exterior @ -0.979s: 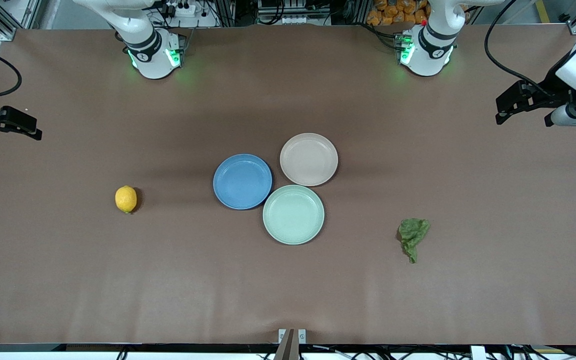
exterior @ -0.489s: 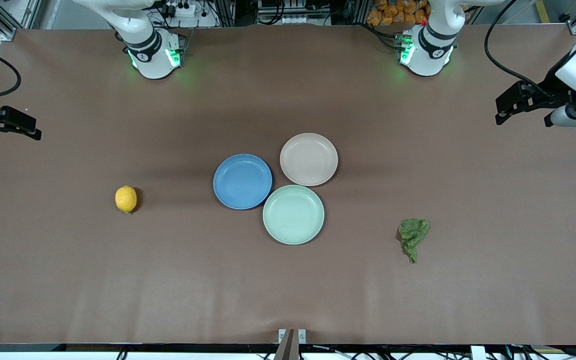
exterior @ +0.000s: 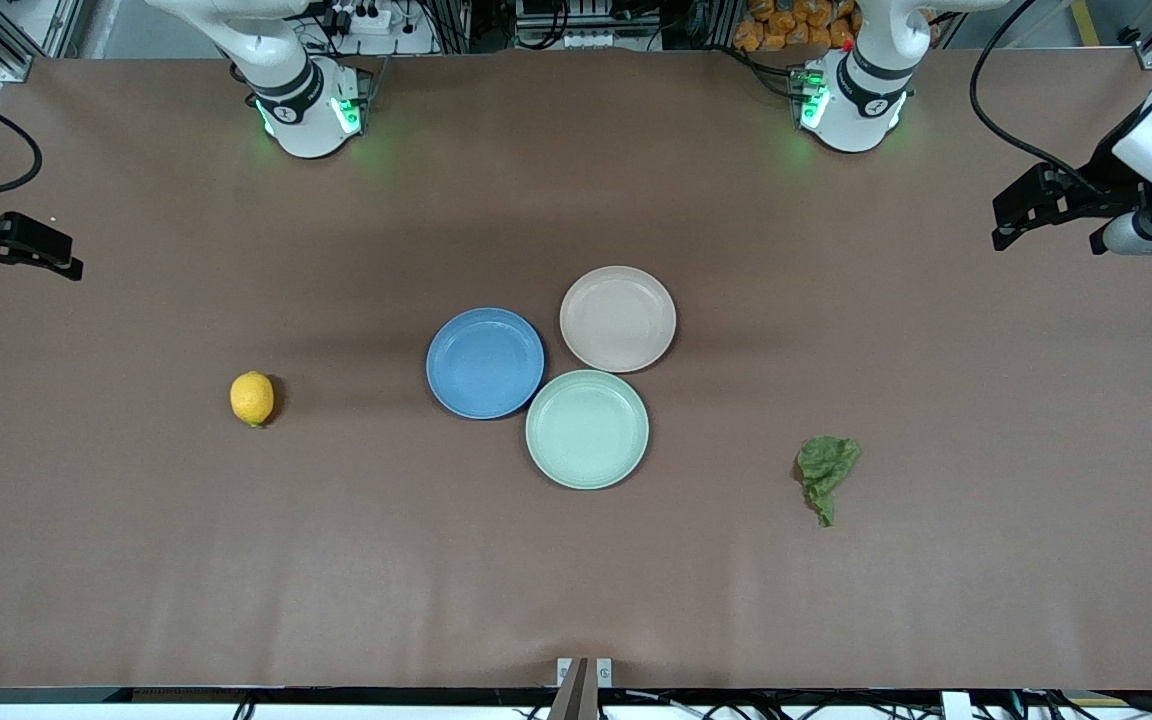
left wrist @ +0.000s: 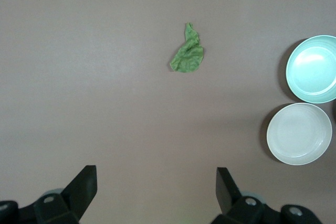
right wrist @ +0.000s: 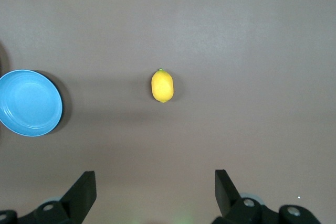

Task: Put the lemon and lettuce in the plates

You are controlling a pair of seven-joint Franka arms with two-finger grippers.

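Right gripper (exterior: 36, 255) high over right arm's end of table, jaws apart, empty. Lemon (exterior: 252, 398) on bare table toward that end, beside blue plate (exterior: 485, 362): looks firm, smooth, may roll, so pinch across short middle. Beige plate (exterior: 618, 318) close to blue one (mint green plate (exterior: 587, 429) nearer camera). Lettuce (exterior: 826, 470) toward left arm's end: limp, light, so grab crumpled body, not tail. Left gripper (exterior: 1046, 210) high over that end, jaws apart, empty.
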